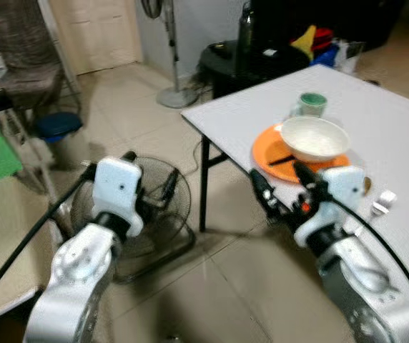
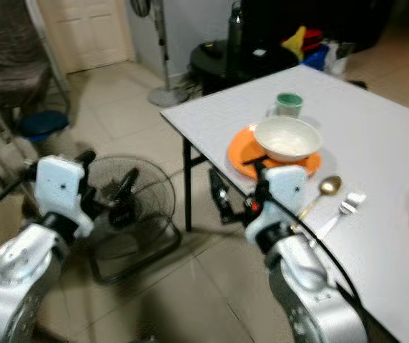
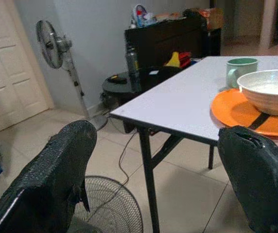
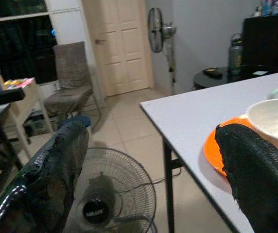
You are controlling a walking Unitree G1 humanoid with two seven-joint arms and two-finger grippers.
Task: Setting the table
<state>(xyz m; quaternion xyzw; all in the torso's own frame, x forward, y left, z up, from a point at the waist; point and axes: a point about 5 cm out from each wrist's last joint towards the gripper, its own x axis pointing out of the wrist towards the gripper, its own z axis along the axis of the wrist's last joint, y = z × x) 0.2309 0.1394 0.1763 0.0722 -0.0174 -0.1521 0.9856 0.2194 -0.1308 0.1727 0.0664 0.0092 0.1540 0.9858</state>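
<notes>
A white bowl (image 1: pixel 314 138) sits on an orange plate (image 1: pixel 265 153) near the corner of the white table (image 1: pixel 240 107). A dark strip (image 1: pixel 282 160) lies on the plate under the bowl's edge. Behind them stands a green mug (image 1: pixel 310 105). To the plate's right lie a gold spoon (image 2: pixel 329 186) and a fork (image 2: pixel 349 204). My right gripper (image 1: pixel 284 187) hangs open and empty at the table's near edge, just in front of the plate. My left gripper (image 1: pixel 151 175) is open and empty above the floor, left of the table.
A low floor fan (image 1: pixel 144 214) lies under my left gripper. A standing fan (image 1: pixel 169 43) and a black side table (image 1: pixel 226 61) stand beyond the table corner. A chair (image 1: pixel 26 57) and a blue stool (image 1: pixel 58 123) are at the far left. Tiled floor separates them.
</notes>
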